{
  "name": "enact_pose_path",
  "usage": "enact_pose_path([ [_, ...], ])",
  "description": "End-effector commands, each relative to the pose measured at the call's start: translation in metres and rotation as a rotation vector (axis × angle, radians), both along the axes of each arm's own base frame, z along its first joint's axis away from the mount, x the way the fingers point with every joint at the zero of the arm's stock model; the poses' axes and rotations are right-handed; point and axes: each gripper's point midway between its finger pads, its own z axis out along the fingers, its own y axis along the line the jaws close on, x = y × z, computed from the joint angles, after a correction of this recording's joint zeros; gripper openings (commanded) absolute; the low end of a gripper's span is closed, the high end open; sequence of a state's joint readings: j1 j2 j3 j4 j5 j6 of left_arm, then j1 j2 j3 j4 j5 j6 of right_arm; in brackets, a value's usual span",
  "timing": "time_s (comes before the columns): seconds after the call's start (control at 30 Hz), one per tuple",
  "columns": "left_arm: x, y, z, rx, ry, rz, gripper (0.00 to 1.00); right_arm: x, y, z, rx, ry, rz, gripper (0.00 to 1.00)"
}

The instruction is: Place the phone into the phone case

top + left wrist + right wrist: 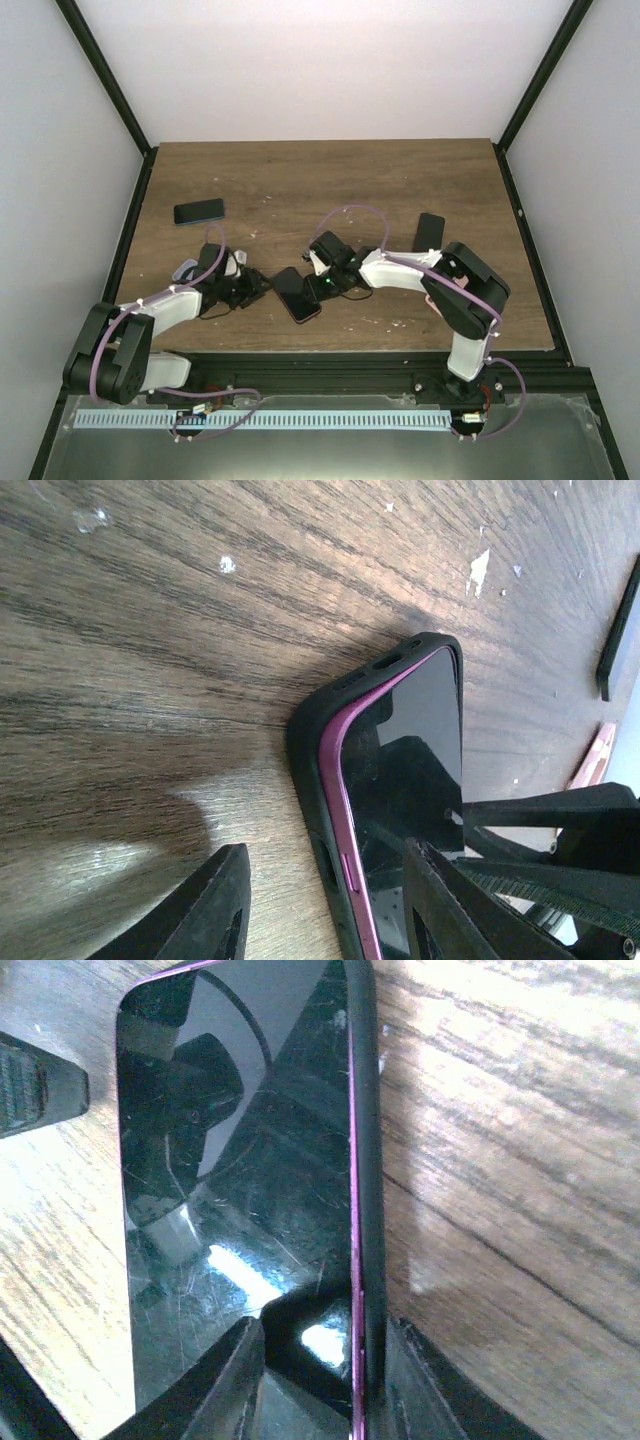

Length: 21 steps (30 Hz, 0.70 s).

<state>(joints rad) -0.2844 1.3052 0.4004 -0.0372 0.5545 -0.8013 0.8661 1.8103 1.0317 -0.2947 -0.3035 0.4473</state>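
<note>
One brown wooden counter (330,180) fills the middle of the overhead view, boxed in by pale walls. Two arms reach over it from the near edge, the left arm (165,305) and the right arm (420,275), bending inward so that their tips meet at the centre.

Between them lies the phone (297,294), face up with a dark screen, near the front of the counter. It sits inside the black phone case (315,740). A thin magenta strip of the phone's frame shows above the case wall, and whether it is fully seated cannot be told.

A second dark handset (199,211) lies well apart at the far left. A dark slab (430,231) rests beside the right arm.

The left end effector (325,850) is spread wide across the phone's long edge, one finger over the wood and one over the glass. The right end effector (325,1325) stands narrow across the opposite cased edge; whether it grips cannot be told.
</note>
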Motion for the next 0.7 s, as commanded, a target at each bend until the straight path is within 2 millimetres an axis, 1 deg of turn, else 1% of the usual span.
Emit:
enact_pose_path([
  [0.0, 0.0, -0.004, 0.005, -0.01, -0.019, -0.018, 0.44, -0.017, 0.011, 0.008, 0.115, 0.097, -0.05, 0.32],
  [0.17, -0.008, -0.002, 0.005, 0.001, -0.008, -0.027, 0.44, -0.031, 0.013, 0.017, 0.236, 0.173, -0.106, 0.3],
  [0.3, -0.013, -0.003, 0.005, 0.001, 0.005, -0.041, 0.45, -0.035, 0.004, 0.02, 0.245, 0.172, -0.14, 0.36],
  [0.4, -0.016, -0.007, 0.006, -0.015, 0.013, -0.054, 0.46, -0.04, -0.002, 0.022, 0.245, 0.168, -0.135, 0.36],
  [0.5, -0.018, -0.011, 0.009, -0.039, 0.016, -0.063, 0.46, -0.047, -0.007, 0.02, 0.239, 0.171, -0.124, 0.31],
  [0.67, -0.019, -0.013, 0.008, -0.04, 0.017, -0.073, 0.45, -0.051, -0.005, 0.012, 0.232, 0.181, -0.106, 0.17],
])
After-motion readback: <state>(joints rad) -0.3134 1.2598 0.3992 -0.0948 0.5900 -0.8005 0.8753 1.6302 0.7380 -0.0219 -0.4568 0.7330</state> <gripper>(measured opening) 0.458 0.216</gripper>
